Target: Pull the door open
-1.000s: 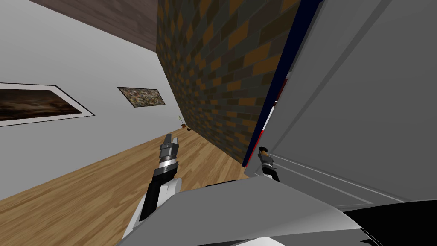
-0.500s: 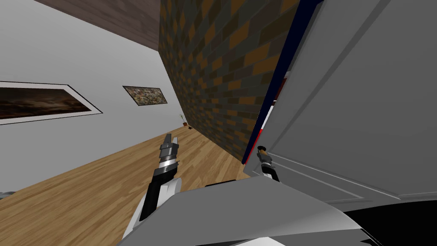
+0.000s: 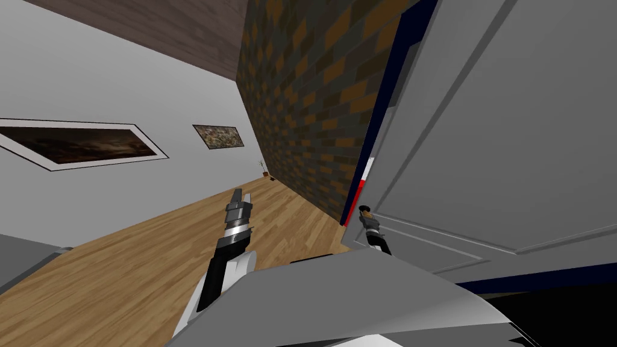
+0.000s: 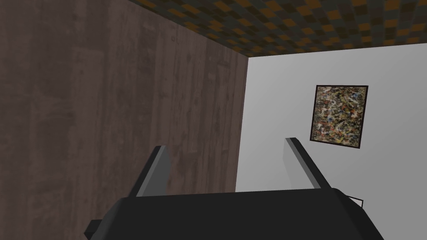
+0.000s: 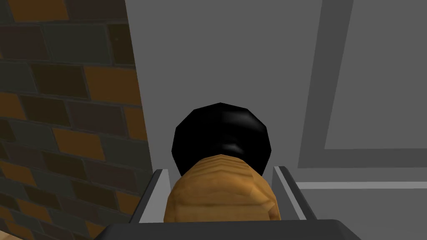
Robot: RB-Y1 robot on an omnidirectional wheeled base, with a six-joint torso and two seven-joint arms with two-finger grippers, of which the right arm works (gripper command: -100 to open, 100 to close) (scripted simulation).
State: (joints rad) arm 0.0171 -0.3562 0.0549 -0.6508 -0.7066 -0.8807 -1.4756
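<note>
Right hand [image 5: 220, 171]: clamped on the tan knob [image 5: 221, 200], fingers pressing its sides.
Door [image 3: 494, 150]: grey, panelled, ajar beside the brick wall [image 3: 307, 108].
Left hand [image 4: 226, 143]: fingers spread, above the wooden floor [image 3: 138, 265].

Flat, even light; splayed wide-angle edges

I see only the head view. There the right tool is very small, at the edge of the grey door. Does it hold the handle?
Observer: Yes. In the right wrist view the right tool is shut on a tan ribbed handle, one finger on each side.
Operator: What is behind the handle?
Observer: A round black base, set on the door near its edge, beside the brick wall.
Operator: And the other arm?
Observer: The left tool is open and holds nothing.
</note>
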